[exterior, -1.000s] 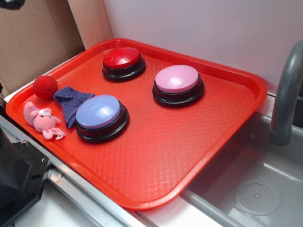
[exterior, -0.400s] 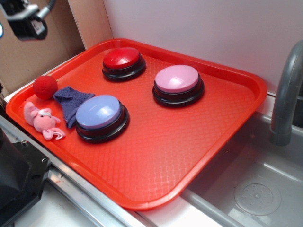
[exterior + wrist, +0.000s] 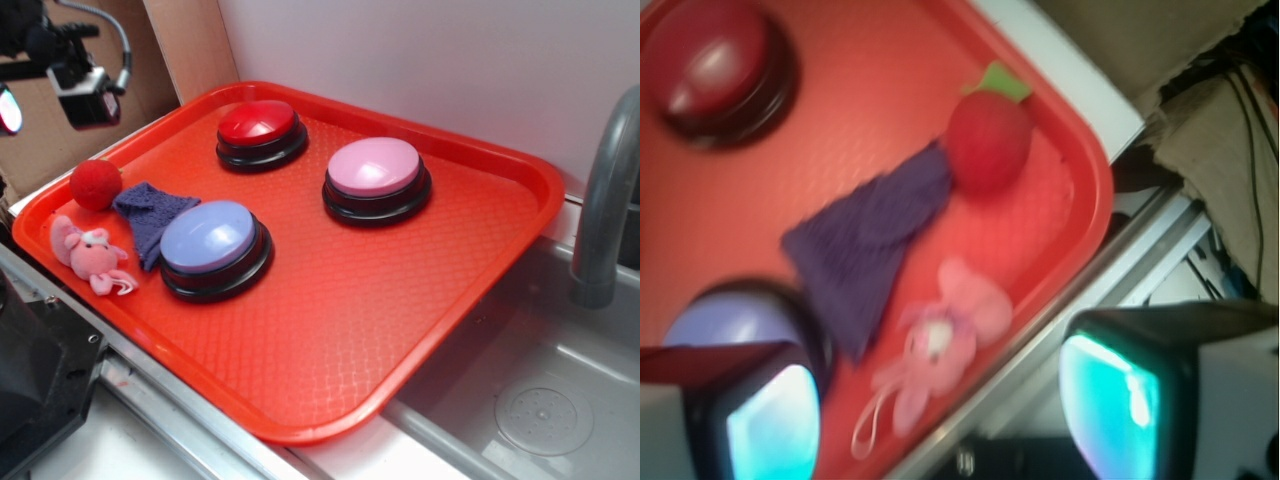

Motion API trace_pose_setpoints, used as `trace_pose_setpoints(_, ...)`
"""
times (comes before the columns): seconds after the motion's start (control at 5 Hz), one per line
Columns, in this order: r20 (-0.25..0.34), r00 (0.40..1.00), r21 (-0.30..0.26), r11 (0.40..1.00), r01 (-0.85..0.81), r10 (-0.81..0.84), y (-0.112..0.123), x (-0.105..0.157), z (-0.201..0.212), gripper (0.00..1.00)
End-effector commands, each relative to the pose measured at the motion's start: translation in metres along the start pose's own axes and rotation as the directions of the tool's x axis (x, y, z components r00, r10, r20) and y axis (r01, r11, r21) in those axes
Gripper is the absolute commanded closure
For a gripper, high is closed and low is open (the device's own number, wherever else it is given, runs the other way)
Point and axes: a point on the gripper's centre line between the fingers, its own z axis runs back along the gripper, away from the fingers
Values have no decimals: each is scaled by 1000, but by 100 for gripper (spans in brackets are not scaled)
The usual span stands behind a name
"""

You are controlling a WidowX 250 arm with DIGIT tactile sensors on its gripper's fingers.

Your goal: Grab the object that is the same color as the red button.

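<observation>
Approach step, nothing grasped yet. The gripper (image 3: pixel 940 400) hangs high off the tray's (image 3: pixel 470 290) far-left corner; its finger ends show in the exterior view. Wrist view shows the jaws spread wide and empty, one pad low at each side of the picture. The target, the red ball (image 3: pixel 96 184), sits in the left corner of the tray, touching or just beside the tip of the blue cloth (image 3: pixel 150 220), with the pink plush toy (image 3: pixel 88 255) near it toward the front edge. It matches the red button (image 3: pixel 258 122), which stands well apart at the back. Next move, by my read: centre the jaws over the ball, descend, and close on it alone, clear of cloth and tray rim.
</observation>
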Motion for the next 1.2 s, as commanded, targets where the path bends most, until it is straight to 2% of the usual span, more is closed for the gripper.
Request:
trace_pose_setpoints(0.0, 87, 980, 54, 981, -184, 179, 28, 30, -29, 0)
trace_pose_setpoints(0.4, 116, 961, 86, 961, -262, 251, 38, 54, -75, 0)
trace_pose_setpoints(0.6, 132, 948, 43, 954, -297, 289, 44, 61, -90, 0)
trace_pose_setpoints(0.8, 119, 949, 10, 955, -297, 294, 46, 64, -96, 0)
trace_pose_setpoints(1.0, 130, 949, 3, 957, -289, 286, 45, 64, -96, 99)
